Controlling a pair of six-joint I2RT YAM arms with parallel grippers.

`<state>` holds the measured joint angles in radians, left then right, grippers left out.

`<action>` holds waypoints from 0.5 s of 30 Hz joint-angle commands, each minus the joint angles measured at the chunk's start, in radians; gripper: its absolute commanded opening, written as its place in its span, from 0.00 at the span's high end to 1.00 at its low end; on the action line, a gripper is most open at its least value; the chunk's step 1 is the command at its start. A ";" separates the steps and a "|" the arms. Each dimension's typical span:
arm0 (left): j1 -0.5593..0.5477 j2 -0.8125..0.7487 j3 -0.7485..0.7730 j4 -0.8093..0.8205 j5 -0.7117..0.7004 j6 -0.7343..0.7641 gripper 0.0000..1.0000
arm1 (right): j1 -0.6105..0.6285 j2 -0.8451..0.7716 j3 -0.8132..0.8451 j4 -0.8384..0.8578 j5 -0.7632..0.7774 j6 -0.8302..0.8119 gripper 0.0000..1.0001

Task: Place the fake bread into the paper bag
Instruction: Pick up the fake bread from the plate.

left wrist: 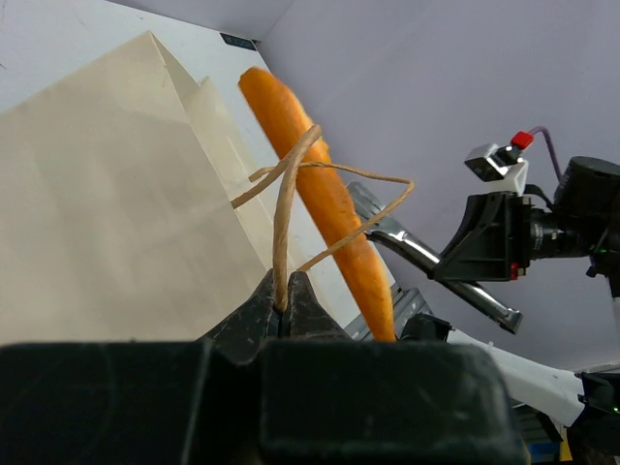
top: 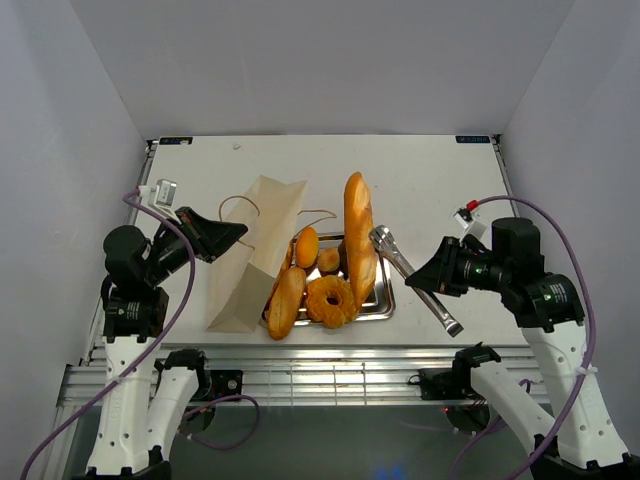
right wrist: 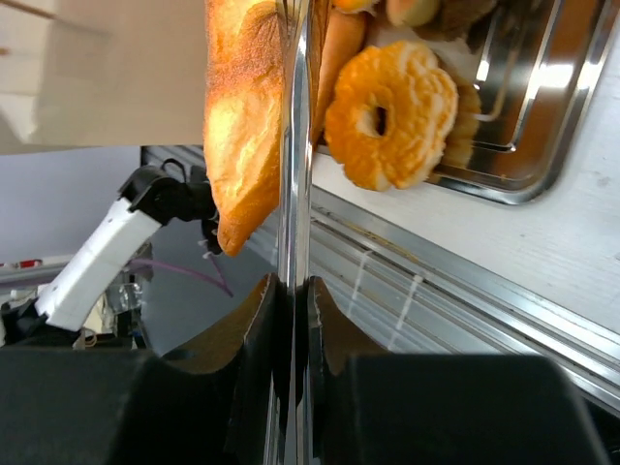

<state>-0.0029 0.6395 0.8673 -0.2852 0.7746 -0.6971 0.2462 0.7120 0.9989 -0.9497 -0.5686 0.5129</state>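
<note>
Fake bread (top: 358, 238) sits heaped on the steel tray (top: 383, 303) just right of the paper bag (top: 250, 260). None of it appears to be inside the bag yet. The long baguette is held up above the tray. A shorter loaf (top: 287, 300) leans off the near left corner against the bag's edge. The ring doughnut (right wrist: 392, 111), an oval roll (top: 307, 245) and a small brown pastry (top: 328, 260) cluster between them.

The bag stands upright on the table. The left gripper (left wrist: 283, 305) is pinched tight on one brown cord handle (left wrist: 286, 203), most likely so that the bag can be lifted or its mouth pulled open for loading.

The right gripper (right wrist: 294, 291) is clamped on the long metal tongs (top: 412, 278) near their middle. Their tips grip the baguette above the tray, so the tongs seem meant as the tool for picking up each loaf rather than the bare fingers.
</note>
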 commanded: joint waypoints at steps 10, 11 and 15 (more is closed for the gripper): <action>0.000 -0.017 -0.013 0.012 0.003 -0.008 1.00 | -0.004 0.115 0.377 -0.040 -0.226 -0.014 0.92; 0.000 -0.018 -0.013 0.012 0.000 -0.008 1.00 | -0.004 0.131 0.409 -0.041 -0.237 -0.013 0.92; 0.000 -0.015 -0.013 0.015 0.003 -0.007 1.00 | -0.004 0.188 0.475 -0.021 -0.324 0.009 0.92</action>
<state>-0.0029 0.6308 0.8589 -0.2825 0.7742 -0.7071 0.2459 0.8642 1.4002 -1.0080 -0.7727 0.5137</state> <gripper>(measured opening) 0.027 0.201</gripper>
